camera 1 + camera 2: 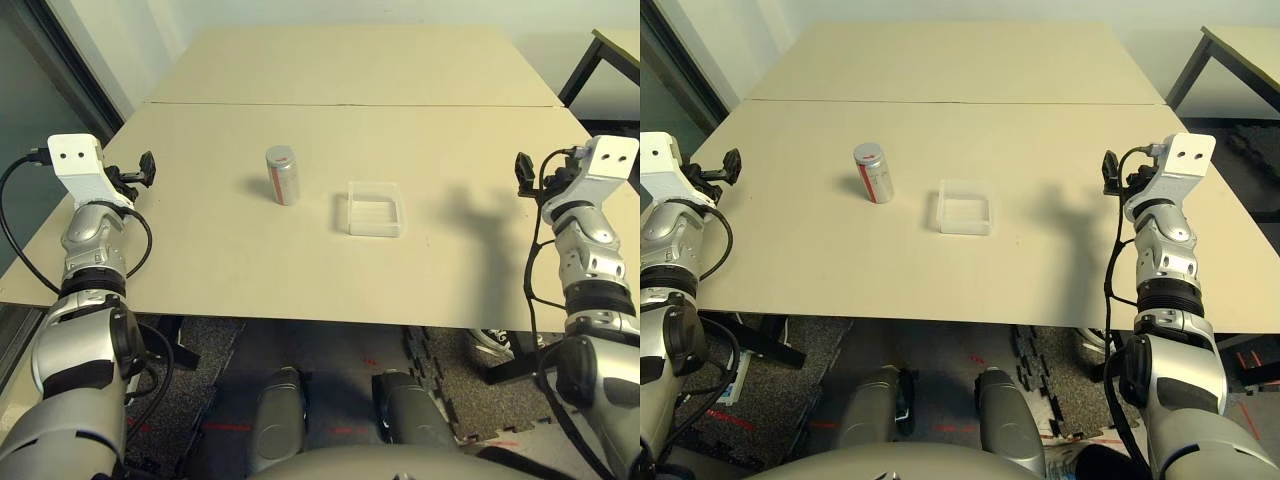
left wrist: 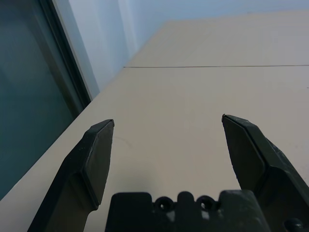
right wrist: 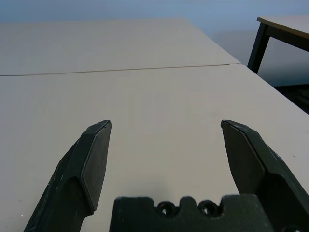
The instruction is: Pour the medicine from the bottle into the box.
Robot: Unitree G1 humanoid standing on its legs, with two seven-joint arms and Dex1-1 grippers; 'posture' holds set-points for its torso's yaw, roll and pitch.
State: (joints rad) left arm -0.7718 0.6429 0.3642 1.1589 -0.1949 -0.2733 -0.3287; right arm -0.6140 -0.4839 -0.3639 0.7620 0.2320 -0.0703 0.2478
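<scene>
Mid-tabletop [image 1: 200, 250]: bottle [image 1: 283, 176] upright, light, slick; grip mid-body. Box [image 1: 374, 209] beside, flimsy. Left claw [image 2: 166, 159], right claw [image 3: 164, 162] spread wide, empty.

We see our left gripper [image 2: 166, 145] and right gripper [image 3: 165, 147] held level, pointing forward, jaws spread wide, both empty.

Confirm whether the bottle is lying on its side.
No, the bottle stands upright on the table, cap on top, beside the box.
</scene>
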